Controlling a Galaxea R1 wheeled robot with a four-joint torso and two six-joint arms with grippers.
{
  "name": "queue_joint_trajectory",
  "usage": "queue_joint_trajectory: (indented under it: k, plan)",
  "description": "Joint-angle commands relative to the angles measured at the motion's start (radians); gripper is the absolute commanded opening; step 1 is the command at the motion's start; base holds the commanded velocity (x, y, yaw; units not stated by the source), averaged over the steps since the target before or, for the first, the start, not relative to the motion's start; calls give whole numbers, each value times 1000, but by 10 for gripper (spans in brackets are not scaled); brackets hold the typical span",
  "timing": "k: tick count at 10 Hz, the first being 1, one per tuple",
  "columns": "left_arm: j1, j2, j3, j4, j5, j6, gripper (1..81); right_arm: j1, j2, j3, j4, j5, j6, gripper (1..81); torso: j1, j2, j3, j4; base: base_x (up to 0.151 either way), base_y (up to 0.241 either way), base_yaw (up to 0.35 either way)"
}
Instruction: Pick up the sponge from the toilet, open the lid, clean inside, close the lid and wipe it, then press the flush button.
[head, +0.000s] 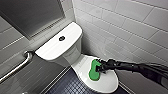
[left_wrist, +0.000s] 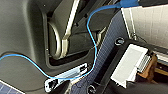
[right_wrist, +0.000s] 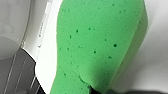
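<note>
Toilet (head: 51, 48): white, set in the corner of grey tiled walls (head: 125, 25), lid (head: 108, 81) down over the bowl
Flush button (head: 61, 38): small, dark and round, in the middle of the toilet's tank top, nothing touching it
Sponge (head: 94, 71): bright green, on the toilet's closed lid, towards the tank end and well apart from the button
Right gripper (head: 101, 68): reaches the toilet from the side away from the grab bar, closed on the sponge's edge; the dark arm trails away behind it
Grab bar (head: 17, 67): metal, on the wall on the other side of the toilet from the arm
Floor (head: 67, 86): dark small tiles beside the toilet's bowl
Head view alone gives: the whole toilet, the tank, the button, and where the sponge sits on the lid
Right wrist view alone gives: the sponge's pitted green face up close, its thick side edge, a dark bit of finger at one end, and white toilet surface on both sides of it
Left wrist view alone gives: the robot's own dark body, a blue cable (left_wrist: 91, 32) looping across it, a strip of dark floor tile and pale wall tile; the toilet is not among these
Left gripper: open
</note>
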Motion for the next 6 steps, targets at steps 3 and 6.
queue_joint_trajectory:
  k: [3,6]
  plan:
    - [38,-18,27,10,53,8,811,-16,-173,129,-103,-88,116,10,0,0,0,0,0,0,0]
    - [39,-13,30,10,53,9,811,-50,-304,338,-211,-101,211,10,0,0,0,0,0,0,0]
